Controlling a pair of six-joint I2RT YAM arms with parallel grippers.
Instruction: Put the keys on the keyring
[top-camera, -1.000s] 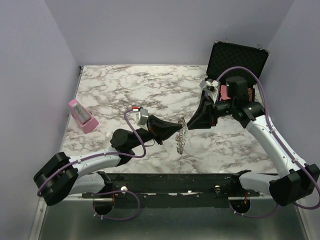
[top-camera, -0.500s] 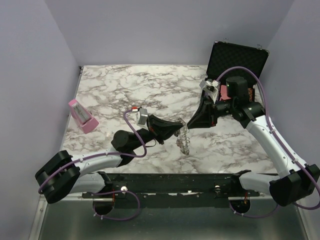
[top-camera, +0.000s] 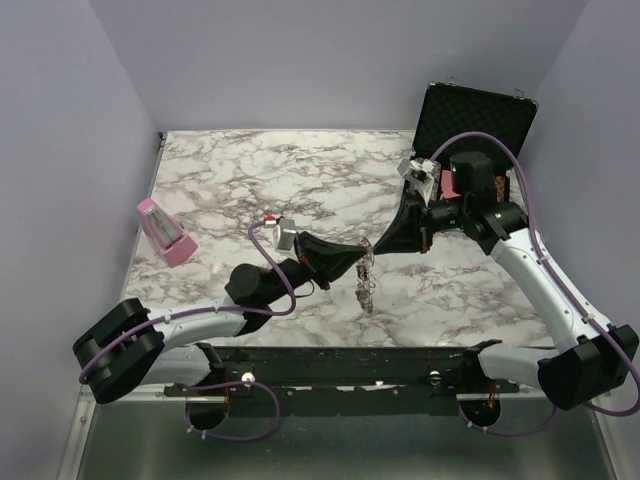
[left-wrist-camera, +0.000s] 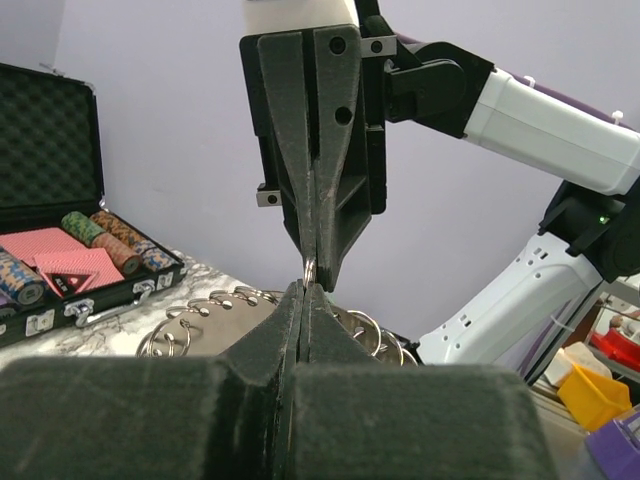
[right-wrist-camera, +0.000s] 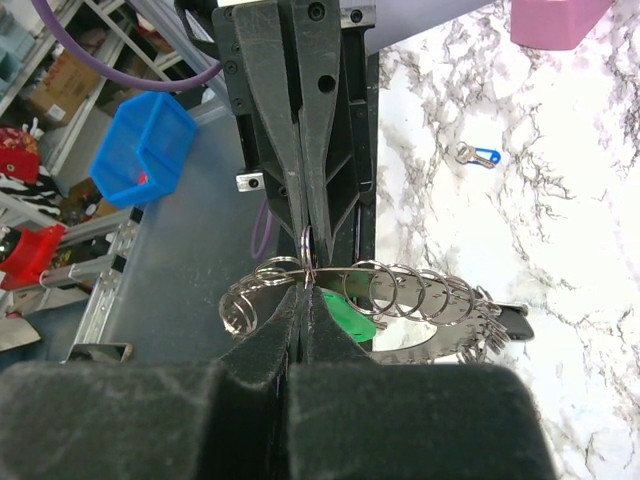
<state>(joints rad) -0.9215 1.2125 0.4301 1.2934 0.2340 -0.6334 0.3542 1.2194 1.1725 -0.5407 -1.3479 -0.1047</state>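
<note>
The keyring (top-camera: 366, 285), a thin metal band strung with several small split rings, hangs above the table's middle. My left gripper (top-camera: 362, 258) and right gripper (top-camera: 376, 246) meet tip to tip at its top. In the right wrist view the right gripper (right-wrist-camera: 305, 292) is shut on the keyring (right-wrist-camera: 420, 300) at one small split ring, and the left gripper (right-wrist-camera: 304, 232) points down onto that same ring, shut. The left wrist view shows the left gripper (left-wrist-camera: 304, 288) shut under the right gripper (left-wrist-camera: 314, 268). A green key (right-wrist-camera: 352, 316) shows just beneath the band. A blue key (right-wrist-camera: 482, 156) lies on the marble.
An open black case (top-camera: 470, 115) with poker chips (left-wrist-camera: 110, 235) and red cards stands at the back right. A pink object (top-camera: 165, 232) sits at the table's left edge. A blue bin (right-wrist-camera: 140, 150) lies beyond the table's near edge.
My right gripper has closed from part open to shut on the keyring. The left gripper shifted slightly to the right, and the hanging keyring swung a little.
</note>
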